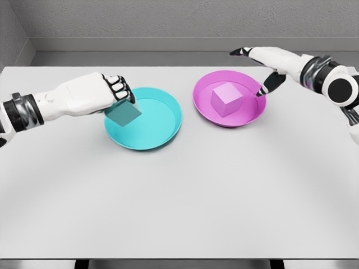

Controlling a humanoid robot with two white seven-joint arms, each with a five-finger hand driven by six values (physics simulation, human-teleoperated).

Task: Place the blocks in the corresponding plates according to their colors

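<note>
Handling of teal block (123, 114): likely light and rigid, flat smooth faces that may slip under a loose pinch; best taken on two opposite side faces, near the middle
Look of teal block: small cube, dull teal, darker than the plate under it, sharp edges, tilted a little in the grasp
Place of teal block: over the left part of the teal plate (162, 130), just inside its rim; whether it touches the plate floor I cannot tell
Left hand (106, 94): fingers curled over the top of the teal block, gripping it, at the left rim of the teal plate
Pink block (225, 100): pale pink cube, resting flat in the middle of the pink plate (203, 102), which sits just right of the teal plate, rims near but apart
Right hand (263, 70): fingers spread, holding nothing, above the right rim of the pink plate, clear of the pink block
Table (179, 213): plain white top carrying both plates
Progress, as a judgement: pink done, teal one release away from done
</note>
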